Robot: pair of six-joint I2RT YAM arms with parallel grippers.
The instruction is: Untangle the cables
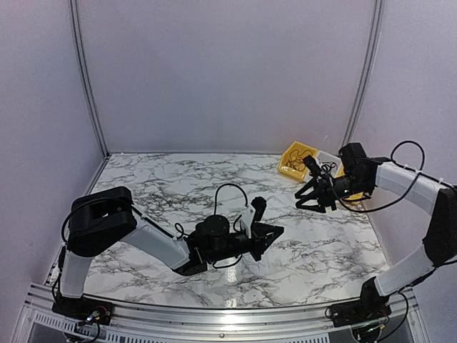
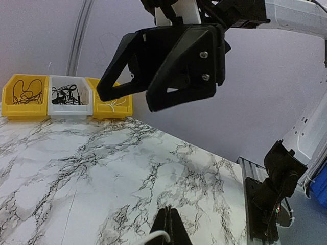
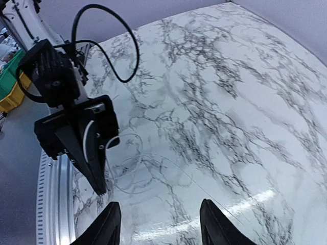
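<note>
A thin white cable (image 3: 131,135) hangs in a loose loop above the marble table (image 1: 178,186), with one straight strand running toward my right gripper. Its near end (image 2: 158,236) curls into the seam of my left gripper (image 2: 170,212), which is shut and seems to pinch it. That left gripper (image 1: 275,232) hovers low over the table's middle. My right gripper (image 1: 315,204) hangs higher to the right with its jaws wide open and nothing between them (image 3: 161,220). Black cables lie tangled in a yellow bin (image 2: 23,95) and a white bin (image 2: 69,95).
Three small bins stand in a row at the table's far right corner: yellow (image 1: 296,158), white (image 1: 326,158), and a second yellow one (image 2: 110,104) holding white wire. Grey walls close in the back and sides. A metal rail (image 1: 214,314) runs along the near edge.
</note>
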